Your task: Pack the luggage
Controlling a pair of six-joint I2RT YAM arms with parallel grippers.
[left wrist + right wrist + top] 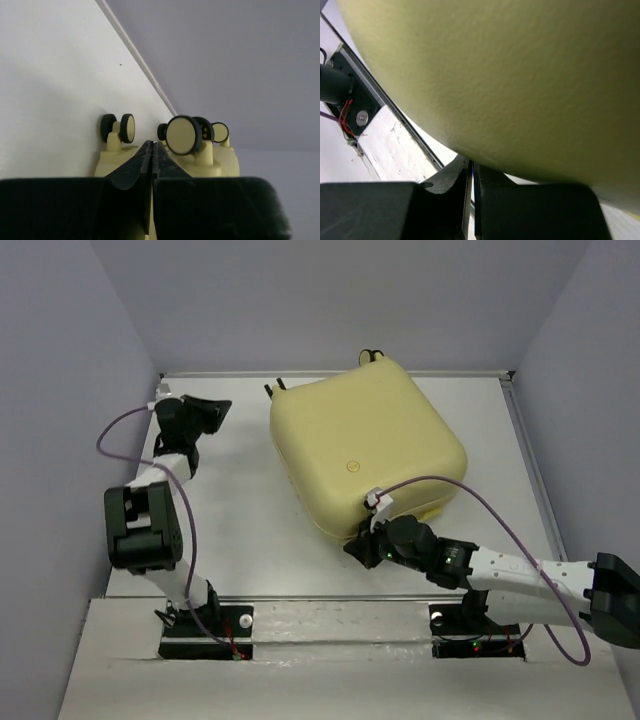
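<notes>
The luggage (365, 445) is a large pale-yellow hard-shell suitcase lying closed and flat on the white table, right of centre. My left gripper (215, 412) hovers at the far left, apart from the case and pointing toward it. In the left wrist view this gripper (152, 145) has its jaws pressed together on nothing, with the case's wheeled end (220, 165) and its caster wheels (182, 135) straight ahead. My right gripper (355, 548) is shut at the case's near corner. In the right wrist view its tips (472, 162) sit just under the curved yellow shell (520, 75).
The table (240, 530) is walled by grey panels at the back and both sides, with a metal rail along its near edge. Purple cables loop off both arms. An arm base plate (357, 117) with red wires shows in the right wrist view.
</notes>
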